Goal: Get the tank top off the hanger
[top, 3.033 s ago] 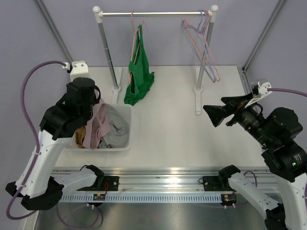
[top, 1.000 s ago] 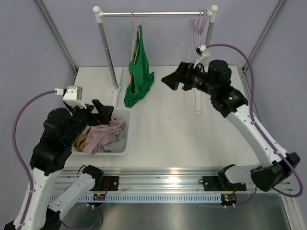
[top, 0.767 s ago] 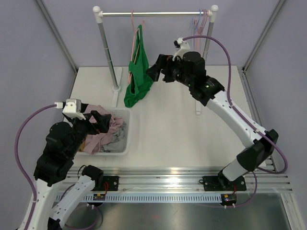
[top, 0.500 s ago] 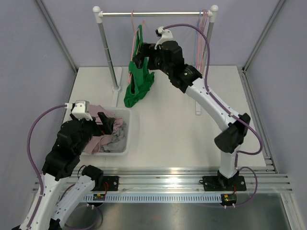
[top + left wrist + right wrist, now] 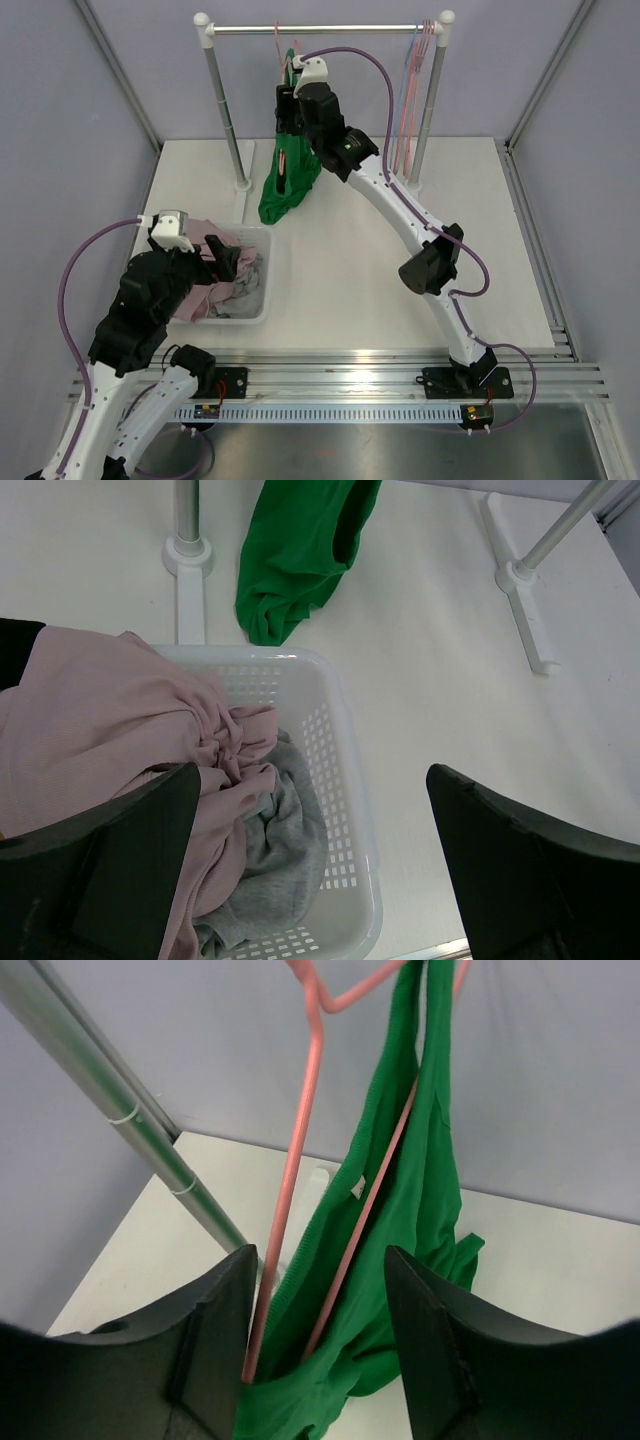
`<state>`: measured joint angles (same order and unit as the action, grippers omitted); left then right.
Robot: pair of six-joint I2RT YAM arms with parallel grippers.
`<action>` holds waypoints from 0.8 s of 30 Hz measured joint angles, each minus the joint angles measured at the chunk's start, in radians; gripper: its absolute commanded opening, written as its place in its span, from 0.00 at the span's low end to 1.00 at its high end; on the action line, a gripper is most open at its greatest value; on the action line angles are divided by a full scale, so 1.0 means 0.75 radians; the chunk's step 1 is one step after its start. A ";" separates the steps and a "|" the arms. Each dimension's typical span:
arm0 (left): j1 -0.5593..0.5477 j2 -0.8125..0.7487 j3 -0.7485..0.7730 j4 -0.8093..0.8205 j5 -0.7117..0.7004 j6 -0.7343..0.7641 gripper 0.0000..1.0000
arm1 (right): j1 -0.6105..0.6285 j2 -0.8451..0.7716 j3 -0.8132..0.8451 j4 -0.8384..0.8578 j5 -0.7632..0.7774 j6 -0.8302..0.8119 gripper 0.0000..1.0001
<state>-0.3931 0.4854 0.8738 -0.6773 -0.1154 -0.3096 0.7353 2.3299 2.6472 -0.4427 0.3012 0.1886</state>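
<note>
The tank top [image 5: 285, 180] is green and hangs on a pink wire hanger [image 5: 277, 50] from the rail [image 5: 320, 29] of the rack, nearer to the left post [image 5: 222, 100] than to the right post [image 5: 425, 100]. Its long axis runs up and down: the straps are at the top on the hanger, and the lower end lies bunched on the bench [image 5: 520, 250], near the foot of the left post and just beyond the far edge of the basket [image 5: 262, 300].

The right hand [image 5: 325, 1360] is high at the rail, directly at the garment. Its 2 fingers [image 5: 220, 1340] stand apart, with the hanger wires and the green cloth between them. The fingers do not press on them yet.

The left hand [image 5: 315, 880] hovers over the basket with its fingers wide apart and holds nothing. In the basket lie a pink cloth [image 5: 100, 720] and a grey cloth [image 5: 290, 840].

A bundle of other hangers [image 5: 410, 90] hangs at the right end of the rail, close to the right post. The widest open room is on the bench to the right of the basket, in front of the rack. On the left, the post and the basket stand close to the garment.
</note>
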 measured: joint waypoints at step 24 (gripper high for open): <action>0.000 0.053 0.000 0.000 0.067 0.008 0.99 | 0.000 -0.008 -0.054 0.028 0.131 -0.204 0.27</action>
<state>-0.3931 0.5255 0.8738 -0.6773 -0.0654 -0.3035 0.7353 2.3238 2.6064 -0.4217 0.3996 0.0357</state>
